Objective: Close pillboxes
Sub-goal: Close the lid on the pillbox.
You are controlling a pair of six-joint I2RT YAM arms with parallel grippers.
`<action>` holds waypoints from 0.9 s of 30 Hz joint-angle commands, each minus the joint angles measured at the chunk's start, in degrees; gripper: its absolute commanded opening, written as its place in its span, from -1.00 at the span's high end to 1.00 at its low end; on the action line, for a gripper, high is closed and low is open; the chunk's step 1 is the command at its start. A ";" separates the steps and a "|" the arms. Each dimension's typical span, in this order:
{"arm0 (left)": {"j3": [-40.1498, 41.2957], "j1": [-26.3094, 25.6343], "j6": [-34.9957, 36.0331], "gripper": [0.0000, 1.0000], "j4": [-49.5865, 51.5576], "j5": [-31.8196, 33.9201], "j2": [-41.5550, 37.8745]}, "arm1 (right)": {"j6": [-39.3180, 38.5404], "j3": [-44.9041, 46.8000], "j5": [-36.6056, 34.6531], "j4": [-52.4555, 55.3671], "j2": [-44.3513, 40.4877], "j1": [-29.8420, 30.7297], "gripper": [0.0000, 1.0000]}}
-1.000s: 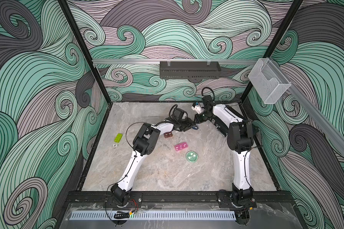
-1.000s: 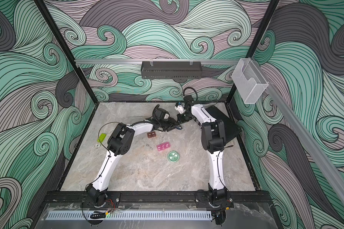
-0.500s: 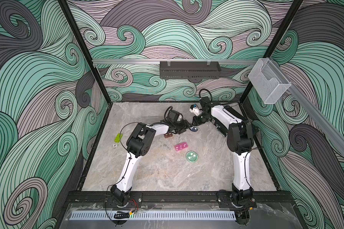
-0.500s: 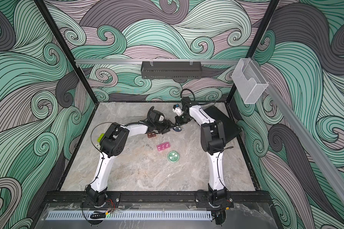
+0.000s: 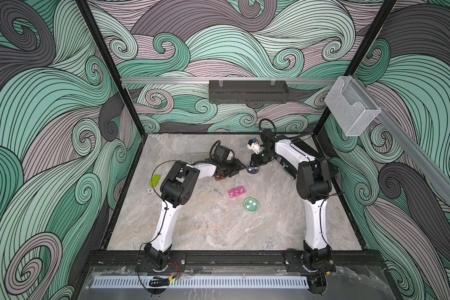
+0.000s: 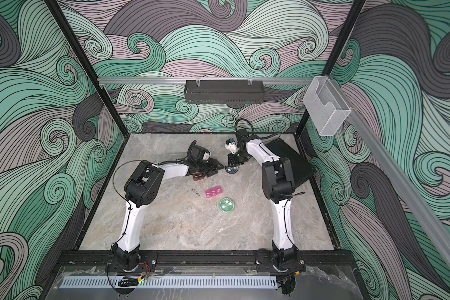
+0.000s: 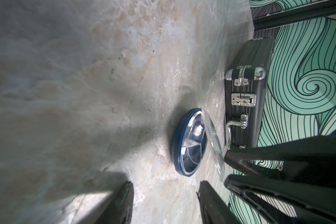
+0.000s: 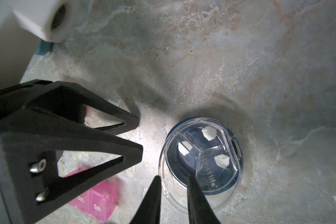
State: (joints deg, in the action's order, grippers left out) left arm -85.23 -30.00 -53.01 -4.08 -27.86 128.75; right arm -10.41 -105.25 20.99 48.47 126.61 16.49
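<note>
Round dark blue pillbox near the worktop's far edge, clear lid raised, rim straddled by the narrow-jawed right gripper above; left gripper, half-open and empty, just beside

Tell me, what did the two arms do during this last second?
The left gripper drew back from the round dark blue pillbox toward its own side, jaws open and empty. The right gripper came down to that box, and its fingertips now straddle the edge of the raised clear lid. Whether they pinch it is unclear. The brown pillbox, pink pillbox and green pillbox stayed put.
</note>
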 commanded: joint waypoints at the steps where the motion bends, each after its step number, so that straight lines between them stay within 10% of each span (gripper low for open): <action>1: 0.55 0.47 0.10 -0.11 4.34 1.14 -0.16 | 0.83 0.48 0.21 0.01 -0.07 0.43 0.50; 27: -8.17 -1.72 1.68 -0.12 9.74 1.53 4.00 | 2.77 1.94 -7.65 0.02 2.86 1.52 0.57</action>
State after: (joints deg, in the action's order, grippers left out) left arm -91.44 -31.05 -52.71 2.70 -27.44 130.82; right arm -8.27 -104.29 15.55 47.79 128.20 17.65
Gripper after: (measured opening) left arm 0.559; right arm 0.216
